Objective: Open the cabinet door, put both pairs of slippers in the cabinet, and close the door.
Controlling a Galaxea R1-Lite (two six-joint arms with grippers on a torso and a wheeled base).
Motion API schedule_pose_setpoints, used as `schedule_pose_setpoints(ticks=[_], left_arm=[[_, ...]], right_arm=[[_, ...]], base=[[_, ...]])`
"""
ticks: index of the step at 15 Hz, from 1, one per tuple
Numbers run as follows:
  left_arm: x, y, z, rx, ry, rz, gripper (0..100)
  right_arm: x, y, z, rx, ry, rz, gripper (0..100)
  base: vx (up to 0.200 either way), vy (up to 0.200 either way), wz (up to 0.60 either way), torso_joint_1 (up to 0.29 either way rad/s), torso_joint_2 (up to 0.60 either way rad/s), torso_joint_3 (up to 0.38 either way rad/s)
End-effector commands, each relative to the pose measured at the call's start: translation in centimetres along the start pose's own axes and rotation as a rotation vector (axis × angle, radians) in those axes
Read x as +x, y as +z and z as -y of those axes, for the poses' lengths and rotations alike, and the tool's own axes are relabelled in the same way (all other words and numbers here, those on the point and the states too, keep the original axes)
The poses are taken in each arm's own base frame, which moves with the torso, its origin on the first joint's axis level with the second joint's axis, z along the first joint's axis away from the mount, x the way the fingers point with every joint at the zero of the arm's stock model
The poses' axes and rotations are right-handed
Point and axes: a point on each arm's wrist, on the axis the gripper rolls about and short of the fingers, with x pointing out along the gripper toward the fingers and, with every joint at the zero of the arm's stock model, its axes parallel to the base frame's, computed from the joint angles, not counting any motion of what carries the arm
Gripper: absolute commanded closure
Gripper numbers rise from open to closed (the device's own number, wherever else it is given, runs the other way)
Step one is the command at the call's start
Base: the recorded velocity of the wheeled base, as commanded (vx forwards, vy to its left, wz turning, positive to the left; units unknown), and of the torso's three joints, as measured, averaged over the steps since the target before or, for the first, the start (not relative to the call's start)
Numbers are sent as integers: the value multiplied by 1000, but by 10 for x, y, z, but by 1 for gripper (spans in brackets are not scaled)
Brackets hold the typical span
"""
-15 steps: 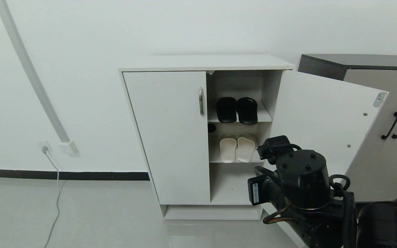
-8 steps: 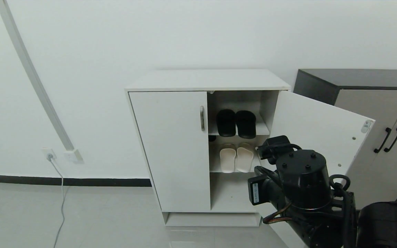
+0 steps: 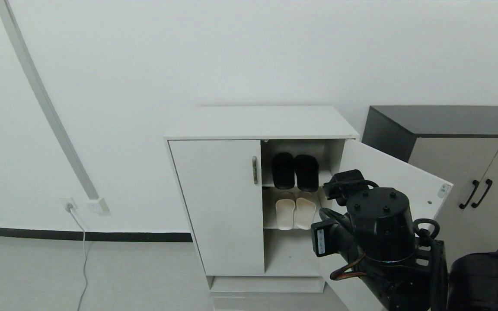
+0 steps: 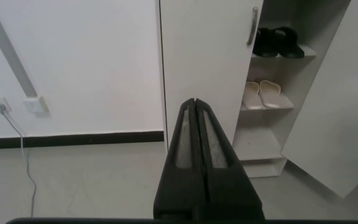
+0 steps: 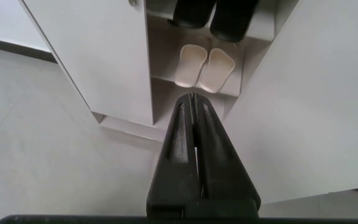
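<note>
The cabinet (image 3: 257,123) stands against the wall with its left door (image 3: 216,203) shut and its right door (image 3: 387,181) swung wide open. The black slippers (image 3: 295,171) lie side by side on the upper shelf. The white slippers (image 3: 294,210) lie side by side on the shelf below.

Against the earlier head views, the whole scene sits lower and smaller. This is a shift of the camera; slippers and doors keep their places relative to the cabinet. The right arm (image 3: 378,229) holds the same spot in the head view, in front of the open door's lower part.

The left gripper (image 4: 194,109) has its fingers pressed together with nothing between them. The right gripper (image 5: 191,102) is likewise closed and empty, pointing toward the white slippers.

A grey cabinet (image 3: 456,172) stands to the right, and a wall socket (image 3: 67,203) is at the left.
</note>
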Motion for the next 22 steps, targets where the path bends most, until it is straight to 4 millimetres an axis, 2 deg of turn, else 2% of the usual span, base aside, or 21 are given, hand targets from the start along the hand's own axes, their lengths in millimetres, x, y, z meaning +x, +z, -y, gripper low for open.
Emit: schedule_pose_setpoints(ticks=[1,11,16,22], left_arm=[[0,0,0,0,0,0,100],[0,0,0,0,0,0,100],[0,0,0,0,0,0,100],[0,0,0,0,0,0,100]], right_arm=[[0,0,0,1,1,1,100],[4,-2,-2,-7,-2,-7,100],[8,-2,5,-2,-20,-11,100],[8,-2,6,-11,-13,-14,100]], base=[[0,0,0,193,-496,-305],[0,0,0,232,-549,-327],[0,0,0,230,-523,-287],[0,0,0,38,-81,-44]])
